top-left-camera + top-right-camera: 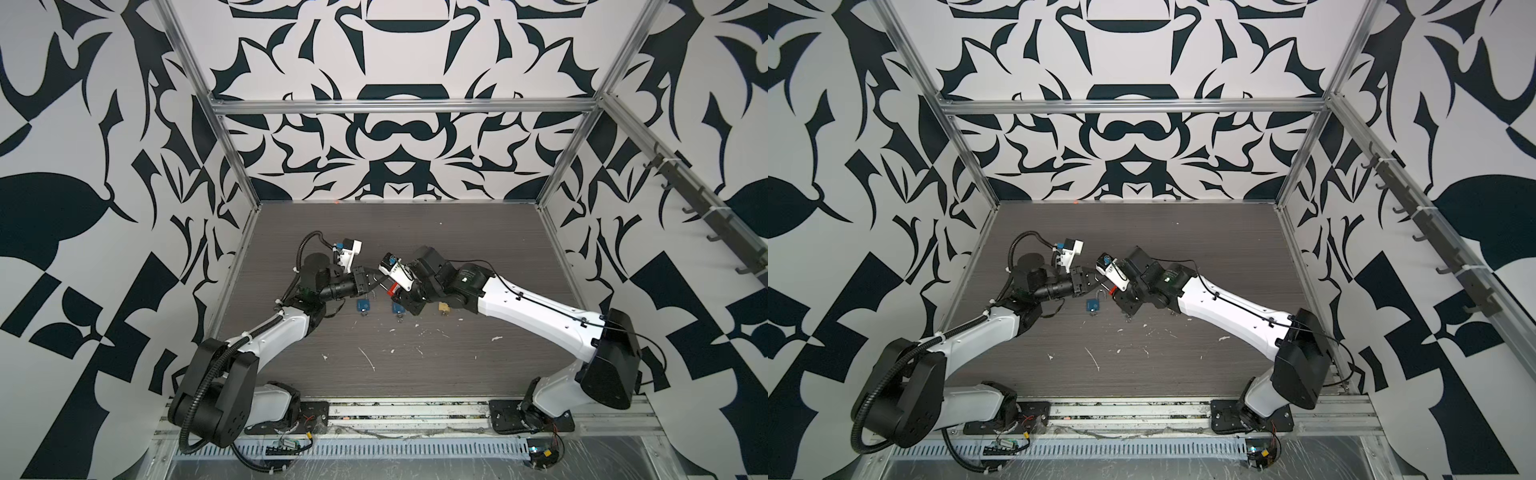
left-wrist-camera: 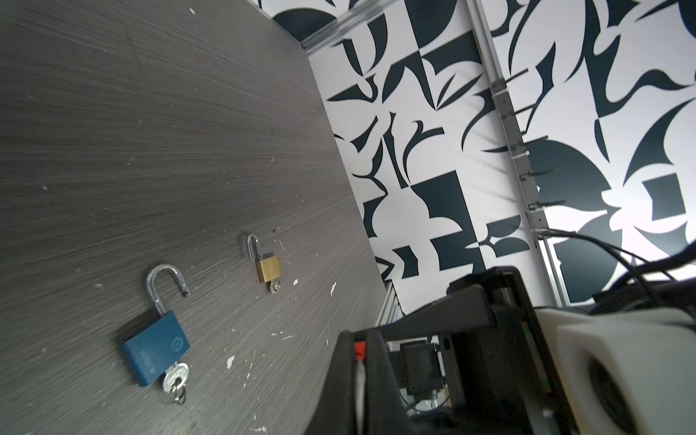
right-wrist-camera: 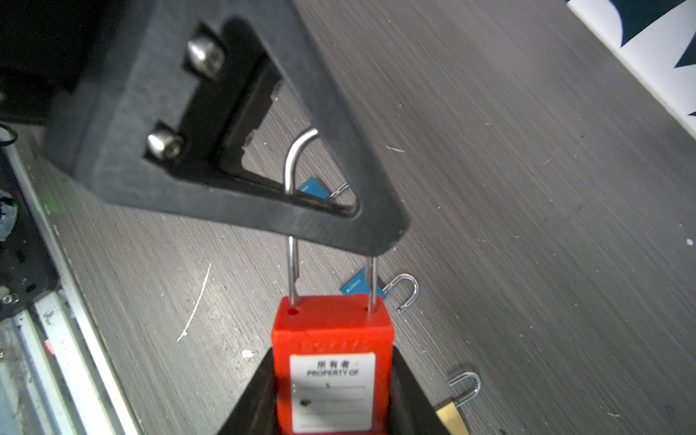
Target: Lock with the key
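My right gripper (image 3: pixel 331 354) is opening around a red padlock (image 3: pixel 331 327) with a white "PROPERTY OF" label, held above the table; in both top views it shows as a red spot (image 1: pixel 392 289) (image 1: pixel 1111 289) between the two wrists. Its silver shackle (image 3: pixel 292 263) stands raised, and an open hole shows at the foot of one leg. My left gripper (image 2: pixel 359 350) (image 1: pixel 376 282) is shut on that shackle, one of its black fingers (image 3: pixel 320 222) lying across it. The red padlock's key is hidden.
On the grey table lie an open blue padlock (image 2: pixel 154 346) (image 1: pixel 363 304) with a key in it, a second blue padlock (image 1: pixel 397 308) and a small open brass padlock (image 2: pixel 268 268) (image 1: pixel 444 308). White scuffs mark the table in front. Patterned walls enclose three sides.
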